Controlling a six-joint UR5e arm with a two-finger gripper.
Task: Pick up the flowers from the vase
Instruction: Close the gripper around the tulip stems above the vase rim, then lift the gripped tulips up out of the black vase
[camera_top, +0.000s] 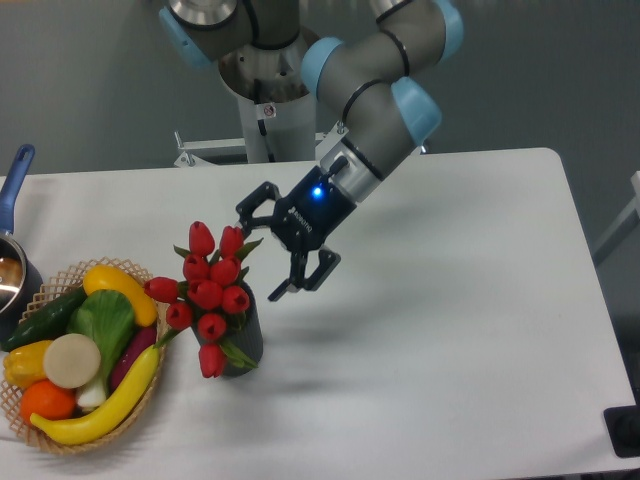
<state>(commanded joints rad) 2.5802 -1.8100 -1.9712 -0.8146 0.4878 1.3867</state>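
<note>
The flowers (208, 291), a bunch of red closed tulip buds with green leaves, stand in the vase (246, 336), a small dark grey cup left of the table's middle. My gripper (262, 257) hangs open just right of the bunch's top, at bud height. One fingertip sits close to the upper right buds, the other lower and to the right, above the vase's right side. Nothing is held between the fingers.
A wicker basket (60, 438) with a banana, cucumber, orange and other produce stands left of the vase. A pot with a blue handle (14, 182) sits at the table's left edge. The arm's base (268, 95) rises behind the table.
</note>
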